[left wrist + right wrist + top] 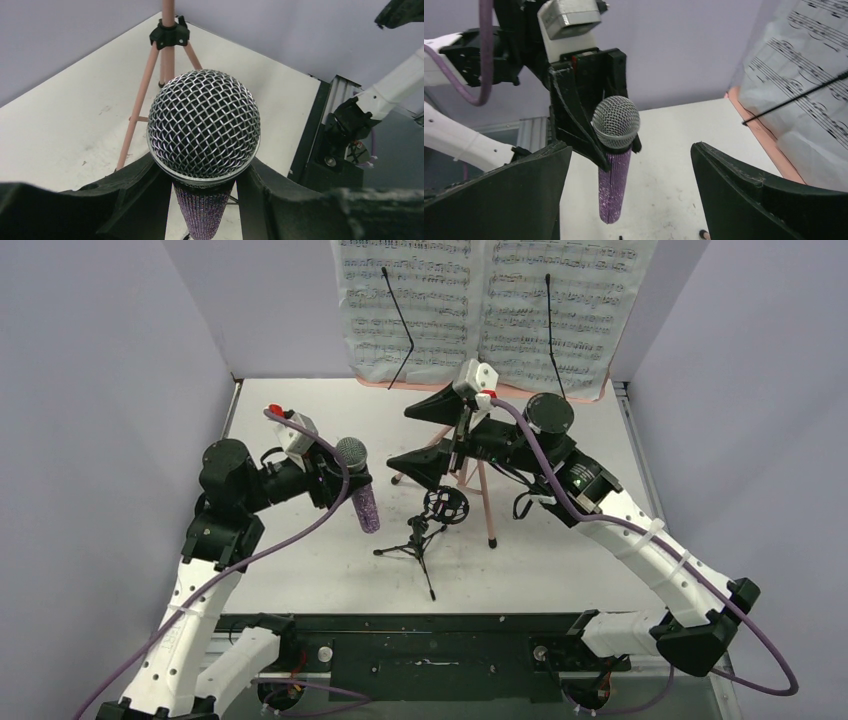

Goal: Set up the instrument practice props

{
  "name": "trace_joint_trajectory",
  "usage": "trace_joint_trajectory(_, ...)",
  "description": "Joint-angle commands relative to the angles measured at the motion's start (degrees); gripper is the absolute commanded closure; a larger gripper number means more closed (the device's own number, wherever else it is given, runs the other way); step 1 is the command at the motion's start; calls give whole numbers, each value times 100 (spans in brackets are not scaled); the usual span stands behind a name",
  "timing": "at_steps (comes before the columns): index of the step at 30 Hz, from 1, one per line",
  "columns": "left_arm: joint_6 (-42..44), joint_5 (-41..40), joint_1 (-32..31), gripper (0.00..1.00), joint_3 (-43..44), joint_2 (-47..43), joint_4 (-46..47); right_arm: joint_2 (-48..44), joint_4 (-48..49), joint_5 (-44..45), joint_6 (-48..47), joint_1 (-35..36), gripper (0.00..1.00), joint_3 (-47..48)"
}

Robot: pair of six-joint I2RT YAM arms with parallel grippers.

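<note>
The purple glitter microphone hangs upright off the table, grey mesh head on top, with my left gripper shut on its neck just under the head. Its purple body points down, left of the small black tripod mic stand and its ring mount. My right gripper stands wide open above that stand, facing the microphone, with nothing between its fingers. The pink music stand rises behind it and carries white sheet-music pages under two black wire arms.
Grey walls close in the white table at the back and both sides. One pink tripod leg slants down just beyond the microphone. A black rail with the arm bases runs along the near edge.
</note>
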Motion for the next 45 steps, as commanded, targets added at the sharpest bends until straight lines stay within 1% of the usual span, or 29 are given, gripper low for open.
trace_joint_trajectory(1, -22, 763, -88, 100, 456, 126, 724, 268, 816, -1061, 428, -5, 6, 315)
trace_joint_trajectory(6, -54, 853, -356, 100, 534, 285, 726, 584, 884, -1361, 456, 121, 2, 452)
trace_joint_trajectory(8, -56, 831, -441, 100, 514, 300, 747, 665, 884, -1339, 378, 185, 2, 469)
trace_joint_trajectory(16, -178, 754, -798, 100, 548, 355, 814, 962, 890, -1241, 345, 340, 11, 564)
trace_joint_trajectory(19, -180, 711, -855, 100, 548, 353, 814, 1039, 881, -1255, 355, 378, 19, 597)
trace_joint_trajectory(22, -153, 644, -853, 100, 539, 326, 823, 1062, 841, -1293, 340, 383, 32, 618)
trace_joint_trajectory(25, -102, 567, -855, 100, 511, 307, 822, 1035, 800, -1298, 339, 382, 50, 593)
trace_joint_trajectory(26, -102, 546, -851, 100, 513, 300, 829, 1024, 795, -1302, 339, 382, 52, 590)
trace_joint_trajectory(27, -94, 538, -854, 100, 510, 297, 836, 1014, 789, -1302, 344, 381, 49, 562)
trace_joint_trajectory(28, -95, 539, -858, 100, 509, 293, 858, 987, 786, -1284, 337, 385, 41, 539)
trace_joint_trajectory(29, -97, 525, -858, 100, 516, 296, 879, 966, 767, -1258, 313, 383, 35, 518)
trace_joint_trajectory(31, -108, 520, -860, 100, 529, 308, 929, 930, 764, -1225, 276, 385, 28, 455)
trace_joint_trajectory(33, -110, 522, -859, 100, 548, 320, 964, 925, 738, -1222, 258, 384, 23, 445)
trace_joint_trajectory(35, -133, 519, -863, 100, 546, 325, 1021, 925, 700, -1215, 231, 384, 22, 437)
trace_joint_trajectory(36, -148, 521, -855, 100, 549, 331, 1065, 922, 668, -1176, 224, 383, 24, 431)
trace_joint_trajectory(38, -162, 560, -862, 100, 558, 352, 1112, 924, 576, -1112, 219, 387, 35, 413)
trace_joint_trajectory(42, -181, 576, -876, 100, 615, 374, 1181, 925, 527, -1173, 232, 383, 44, 386)
trace_joint_trajectory(44, -172, 556, -884, 100, 612, 359, 1181, 918, 541, -1167, 226, 390, 58, 382)
trace_joint_trajectory(45, -172, 551, -882, 100, 605, 365, 1183, 917, 544, -1150, 219, 376, 68, 384)
